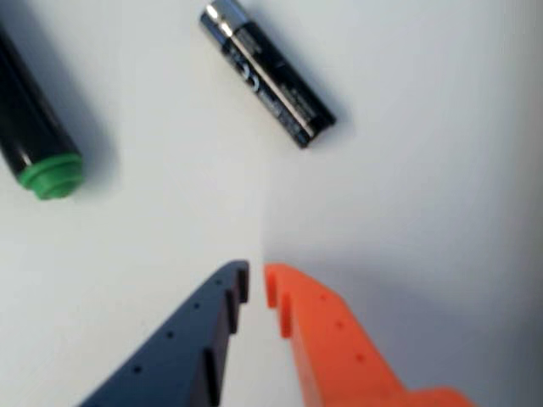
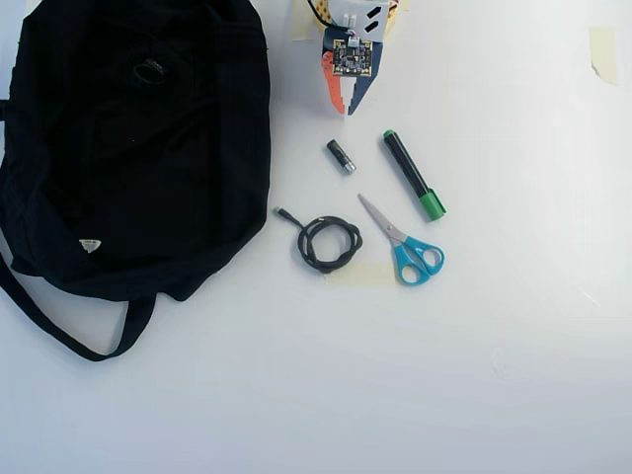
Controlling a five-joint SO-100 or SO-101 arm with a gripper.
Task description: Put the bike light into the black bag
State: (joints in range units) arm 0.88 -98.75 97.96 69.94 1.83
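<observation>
The black bag (image 2: 128,168) lies floppy over the left of the overhead view, its strap looping toward the bottom left and a small pale label near its lower edge. On its upper part a small black ring-shaped thing, the bike light (image 2: 150,70), shows faintly against the fabric. My gripper (image 2: 347,107) hangs at the top centre, to the right of the bag, with its orange and dark blue fingers nearly touching and nothing between them. In the wrist view the gripper (image 1: 256,284) points at white table with a small cylinder and a marker on it.
A black-and-silver cylinder (image 2: 341,156) (image 1: 267,72) lies just below the fingertips, and a green-capped black marker (image 2: 414,175) (image 1: 34,127) lies to its right. A coiled black cable (image 2: 329,243) and blue-handled scissors (image 2: 405,247) lie lower down. Pale tape (image 2: 602,49) sits top right.
</observation>
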